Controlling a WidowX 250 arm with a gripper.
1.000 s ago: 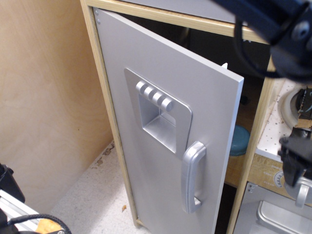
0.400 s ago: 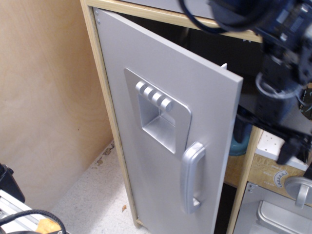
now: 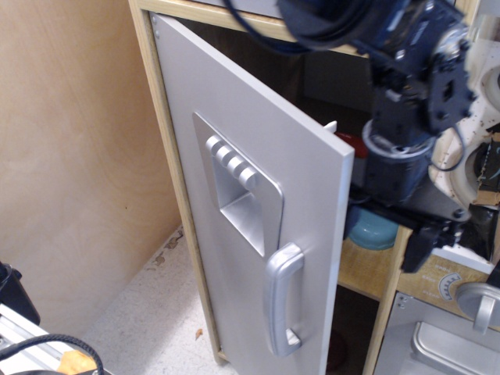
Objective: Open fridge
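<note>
The fridge door [image 3: 234,117] is a matte silver-grey panel hinged on the left of the light-wood cabinet [image 3: 166,180], and it stands partly open, swung out toward the camera. It carries a recessed dispenser panel [image 3: 238,195] with four knobs and a curved vertical handle [image 3: 283,301]. My gripper [image 3: 406,223] hangs from the dark arm [image 3: 406,94] just behind the door's free edge, in the cabinet opening. Its black fingers are wide open.
A teal bowl [image 3: 375,230] and a red item [image 3: 353,144] sit on shelves inside. The smaller silver oven door [image 3: 437,348] with a round knob [image 3: 478,301] is at lower right. A wooden wall [image 3: 70,156] closes the left side. Speckled floor [image 3: 148,312] lies below.
The arm has swung from the right edge into the cabinet opening behind the door. The door's free edge has moved left and outward, so the door stands wider open.
</note>
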